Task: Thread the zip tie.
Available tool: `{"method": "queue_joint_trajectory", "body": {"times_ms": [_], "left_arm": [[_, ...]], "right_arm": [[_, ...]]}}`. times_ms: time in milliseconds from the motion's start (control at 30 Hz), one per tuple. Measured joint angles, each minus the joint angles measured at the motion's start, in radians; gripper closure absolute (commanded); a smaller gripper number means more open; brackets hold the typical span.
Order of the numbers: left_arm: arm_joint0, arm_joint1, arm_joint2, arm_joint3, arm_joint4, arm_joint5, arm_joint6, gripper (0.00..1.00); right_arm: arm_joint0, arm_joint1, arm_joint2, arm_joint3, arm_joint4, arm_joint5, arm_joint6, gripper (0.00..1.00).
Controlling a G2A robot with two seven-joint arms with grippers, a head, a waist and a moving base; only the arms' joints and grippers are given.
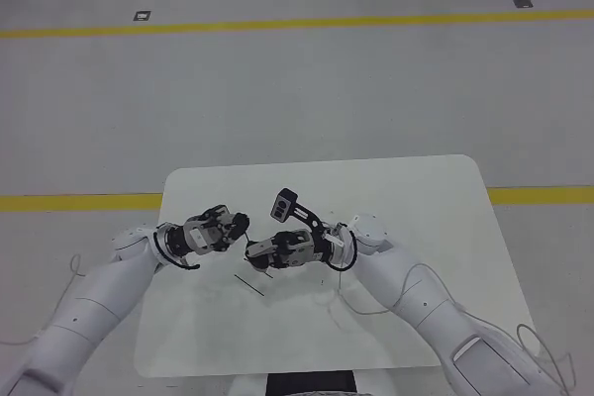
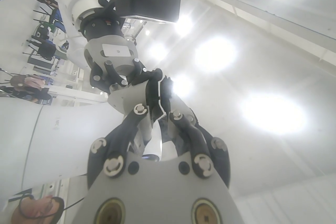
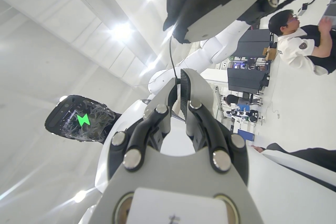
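The zip tie (image 3: pixel 172 57) is a thin black strand stretched between the two grippers. My right gripper (image 3: pixel 179 78) is shut on its lower end, fingertips pressed together. The strand's upper end reaches the tips of my left gripper (image 3: pixel 177 30), which hangs just beyond, its dark pads closed together. In the left wrist view the left gripper (image 2: pixel 160 96) is shut, with the right gripper (image 2: pixel 151 75) tip to tip against it. Seen from above, the left gripper (image 1: pixel 240 224) and right gripper (image 1: pixel 252 253) meet over the left part of the white table (image 1: pixel 426 198).
A thin dark line (image 1: pixel 249 285) lies on the table just nearer than the grippers; I cannot tell whether it is a tie or a shadow. A loose cable (image 1: pixel 337 292) hangs along the right forearm. Bare tabletop stretches to the right and far side.
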Motion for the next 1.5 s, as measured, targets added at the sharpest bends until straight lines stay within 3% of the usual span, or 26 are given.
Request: {"method": "queue_joint_trajectory", "body": {"times_ms": [133,233,633,1200,1267,1300,1333,1500], "left_arm": [[-0.003,0.002,0.006,-0.001,-0.004,-0.006,0.0,0.58],[-0.004,0.004,0.01,-0.003,-0.007,-0.01,0.0,0.7],[-0.006,0.014,0.024,-0.016,-0.023,-0.019,0.0,1.0],[-0.014,0.026,0.047,-0.019,-0.028,-0.032,0.0,1.0],[-0.015,0.027,0.048,-0.019,-0.03,-0.035,0.0,1.0],[-0.016,0.028,0.049,-0.018,-0.03,-0.037,0.0,1.0],[-0.016,0.028,0.05,-0.018,-0.031,-0.038,0.0,1.0],[-0.019,0.032,0.049,-0.014,-0.026,-0.053,0.0,1.0]], "right_arm": [[-0.002,-0.001,0.002,0.001,0.0,0.002,0.001,1.0],[-0.003,-0.002,0.004,0.003,-0.001,0.004,0.002,1.0],[-0.01,-0.005,0.014,0.012,0.004,0.009,0.001,1.0],[-0.013,-0.009,0.024,0.014,0.001,0.01,0.0,1.0],[-0.013,-0.01,0.025,0.015,0.0,0.011,-0.001,0.62],[-0.013,-0.01,0.026,0.015,-0.001,0.012,-0.002,0.26],[-0.014,-0.01,0.026,0.015,-0.001,0.013,-0.002,0.0],[-0.014,-0.01,0.031,0.012,-0.008,0.006,-0.007,0.0]]}}
